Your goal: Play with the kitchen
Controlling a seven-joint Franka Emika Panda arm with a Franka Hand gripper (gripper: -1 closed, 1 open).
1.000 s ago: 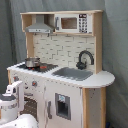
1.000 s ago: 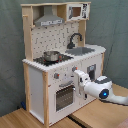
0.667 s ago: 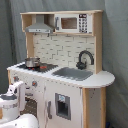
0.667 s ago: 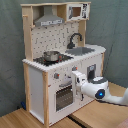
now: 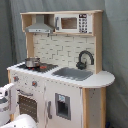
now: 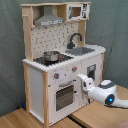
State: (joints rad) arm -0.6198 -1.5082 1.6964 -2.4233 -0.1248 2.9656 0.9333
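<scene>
A dark grey-green fabric curtain [image 6: 112, 25] hangs across the far side of the room in both exterior views, falling in soft vertical folds from top to bottom. In the first exterior view the same drape [image 5: 116, 45] fills the right and the left edge. Near the bottom of the second exterior view lies a light wooden plank surface [image 6: 95, 117], with a seam running diagonally between its boards. The light is even and soft, without hard shadows.
</scene>
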